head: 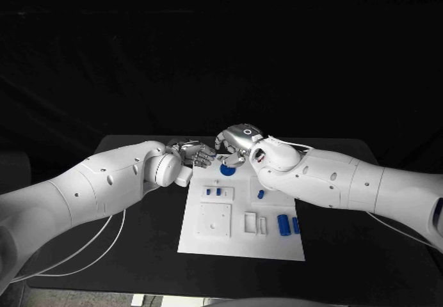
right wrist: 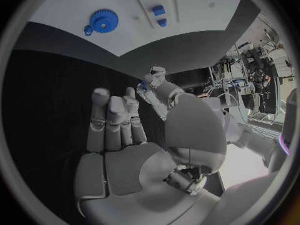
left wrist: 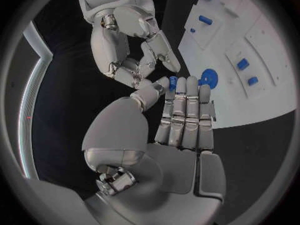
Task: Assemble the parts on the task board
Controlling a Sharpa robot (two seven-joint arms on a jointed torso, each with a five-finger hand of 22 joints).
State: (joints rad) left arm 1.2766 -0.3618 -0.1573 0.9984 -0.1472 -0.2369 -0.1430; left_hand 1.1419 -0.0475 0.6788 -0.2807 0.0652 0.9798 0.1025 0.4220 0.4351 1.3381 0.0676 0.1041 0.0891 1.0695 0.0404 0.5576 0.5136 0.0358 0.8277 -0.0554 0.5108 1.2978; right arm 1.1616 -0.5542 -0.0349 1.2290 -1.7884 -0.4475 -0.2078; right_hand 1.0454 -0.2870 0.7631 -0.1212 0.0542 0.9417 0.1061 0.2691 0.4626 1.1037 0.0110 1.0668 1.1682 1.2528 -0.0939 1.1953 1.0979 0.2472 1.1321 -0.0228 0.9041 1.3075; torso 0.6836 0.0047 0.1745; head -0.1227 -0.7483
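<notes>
The white task board [head: 242,243] lies mid-table. A blue gear [head: 228,170] [left wrist: 208,78] [right wrist: 104,21] sits at its far edge, and several small blue parts [head: 283,224] lie lower on it. Both hands meet just above the board's far edge. My left hand [head: 194,155] [left wrist: 181,115] pinches a small blue part [left wrist: 172,83] [right wrist: 143,87] between its thumb and a fingertip. My right hand [head: 238,141] [left wrist: 128,40] [right wrist: 119,130] reaches in from the other side, and its thumb is near the same part. It does not grip the part.
Two small blue pegs [head: 214,190] and a blue block [head: 261,194] stand in the board's upper half. White inset plates [head: 216,220] lie at the lower left. Black table [head: 120,256] surrounds the board. A white cable [head: 92,246] hangs under my left arm.
</notes>
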